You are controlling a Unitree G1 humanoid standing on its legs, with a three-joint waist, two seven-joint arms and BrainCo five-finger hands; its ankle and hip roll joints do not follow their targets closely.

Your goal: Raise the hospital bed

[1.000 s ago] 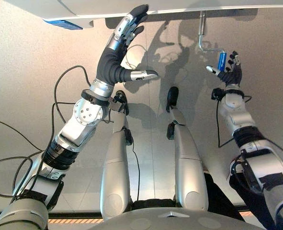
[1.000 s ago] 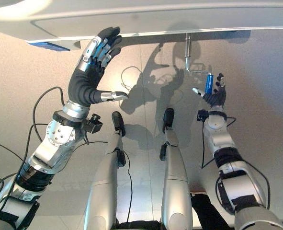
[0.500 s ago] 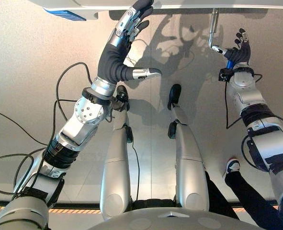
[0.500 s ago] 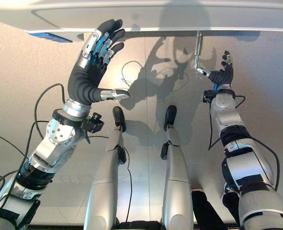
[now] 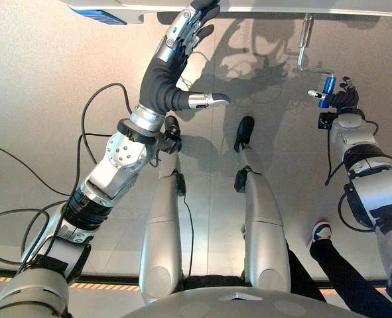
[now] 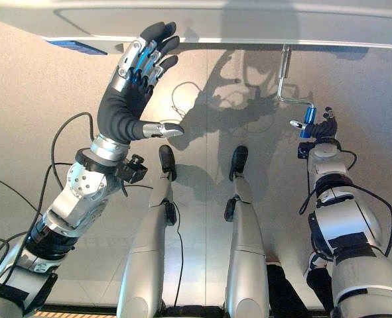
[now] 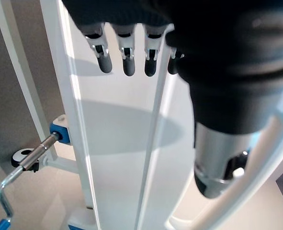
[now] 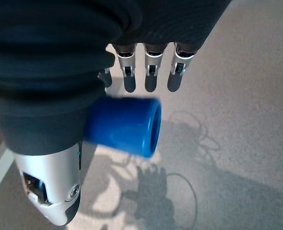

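Hospital bed [image 6: 249, 23] frame runs across the far edge of the head views, white/grey w/ a blue corner piece [image 5: 97, 14] at its left end. Crank [image 5: 305, 50] hangs from the underside of the bed frame on the robot's right: silver shaft down from the frame, bent arm off to the side, ending in the blue crank grip [image 5: 327, 90].

R hand [image 5: 341, 101] is at the blue crank grip, palm against it. In the right wrist view the grip [image 8: 124, 125] sits across the palm, between thumb [image 8: 50, 191] and fingers [image 8: 151, 72]; the fingers look fairly straight past it, not visibly wrapped round, so cannot tell if it truly grips.

L hand [image 6: 132, 79] is raised, well apart from the crank, fingers straight and spread, thumb out to the side; open, holding nothing. Fingertips reach the bed frame's lower edge. Left wrist view: fingers [image 7: 127, 60] straight over the white bed panel [image 7: 117, 143], contact unclear; the crank w/ its blue grip shows low beside the frame [image 7: 16, 177].

A person's leg and shoe [image 5: 322, 232] stand on the floor [image 5: 36, 99] beside the R arm.
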